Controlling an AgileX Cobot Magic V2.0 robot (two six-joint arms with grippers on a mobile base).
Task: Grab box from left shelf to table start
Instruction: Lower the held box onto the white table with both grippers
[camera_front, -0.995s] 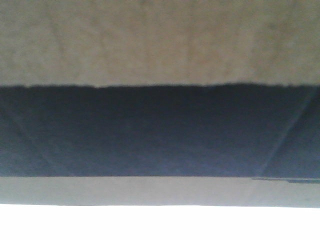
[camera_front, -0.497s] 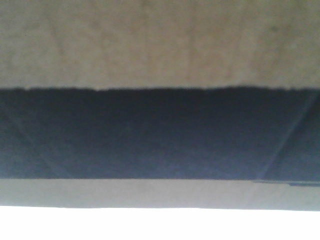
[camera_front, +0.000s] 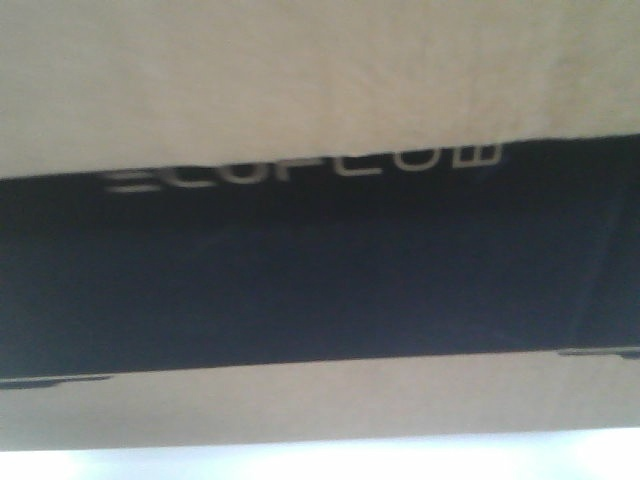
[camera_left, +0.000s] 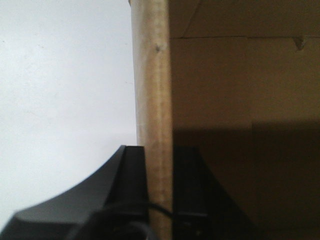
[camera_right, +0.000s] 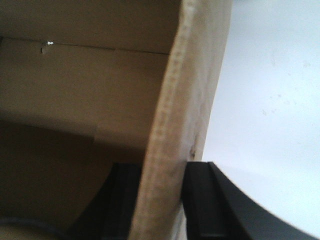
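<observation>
box filling front view, pale "ecoflow" lettering at 12 o'clock on black panel. left gripper and right gripper each clamped astride a box wall.

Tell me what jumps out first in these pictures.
The box fills the front view, its black panel spanning the middle with blurred white lettering along its top edge. In each wrist view a cardboard wall stands between dark gripper fingers: left gripper, right gripper.
</observation>
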